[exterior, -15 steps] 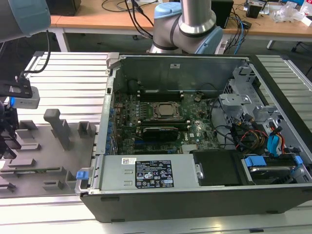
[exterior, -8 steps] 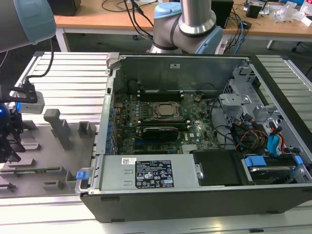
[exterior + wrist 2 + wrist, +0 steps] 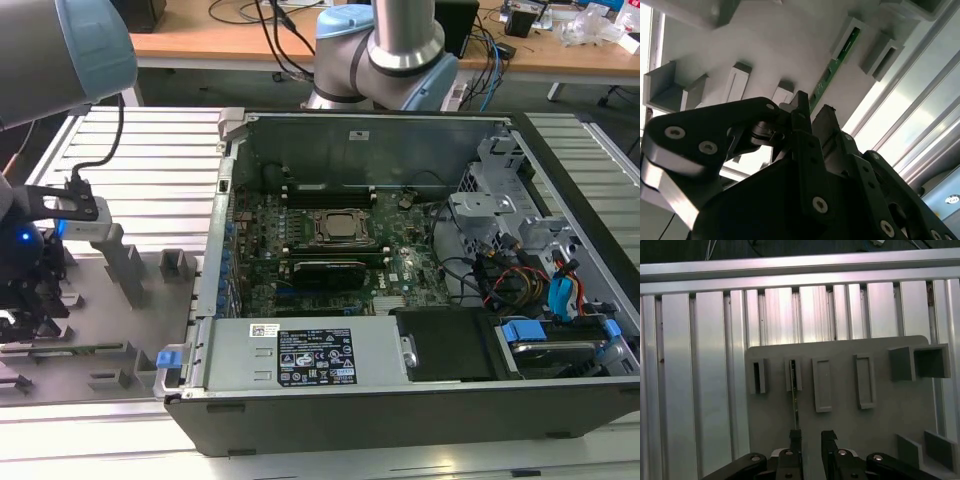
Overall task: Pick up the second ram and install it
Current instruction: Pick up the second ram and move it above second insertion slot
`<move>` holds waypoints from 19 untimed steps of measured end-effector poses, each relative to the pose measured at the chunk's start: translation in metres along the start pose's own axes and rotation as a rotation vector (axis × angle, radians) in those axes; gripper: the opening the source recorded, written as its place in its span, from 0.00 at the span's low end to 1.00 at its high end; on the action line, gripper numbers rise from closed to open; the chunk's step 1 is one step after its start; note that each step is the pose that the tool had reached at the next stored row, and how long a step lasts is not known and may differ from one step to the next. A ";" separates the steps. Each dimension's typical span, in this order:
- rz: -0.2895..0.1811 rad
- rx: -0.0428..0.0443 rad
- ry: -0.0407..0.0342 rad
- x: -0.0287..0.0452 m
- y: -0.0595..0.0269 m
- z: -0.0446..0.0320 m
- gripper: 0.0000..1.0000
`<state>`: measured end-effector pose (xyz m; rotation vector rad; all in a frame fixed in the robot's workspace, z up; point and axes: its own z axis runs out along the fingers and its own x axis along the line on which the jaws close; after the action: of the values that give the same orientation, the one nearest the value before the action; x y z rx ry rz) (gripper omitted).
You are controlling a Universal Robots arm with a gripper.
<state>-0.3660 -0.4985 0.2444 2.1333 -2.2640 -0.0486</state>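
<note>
Two black fingertips [image 3: 795, 440] of the gripper [image 3: 811, 437] are standing apart, holding nothing, over the grey tray [image 3: 875, 435] at the exterior view's left. The second ram [image 3: 794, 400] is sitting on edge in the tray's slots, one end just beside a fingertip.

Bare tray [image 3: 840, 430] lies open along both sides of the ram [image 3: 795, 405]. 2 raised blocks [image 3: 822, 385] flank its far end. The gripper's [image 3: 811, 436] parted fingers leave a narrow gap at its near end.
</note>
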 end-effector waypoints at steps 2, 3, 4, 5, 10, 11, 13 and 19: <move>0.000 -0.0002 0.0002 0.0037 -0.0005 0.0017 0.30; 0.000 -0.0001 0.0001 0.0055 -0.0007 0.0024 0.30; 0.000 0.0000 0.0001 0.0067 -0.0008 0.0031 0.30; 0.000 -0.0001 0.0001 0.0083 -0.0009 0.0044 0.30; 0.000 -0.0001 0.0001 0.0097 -0.0014 0.0135 0.30; 0.000 -0.0002 0.0002 0.0098 -0.0015 0.0164 0.30; 0.000 -0.0002 0.0002 0.0102 -0.0017 0.0194 0.30; 0.000 0.0000 0.0002 0.0136 -0.0024 0.0286 0.30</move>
<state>-0.3657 -0.5122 0.2157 2.1332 -2.2639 -0.0485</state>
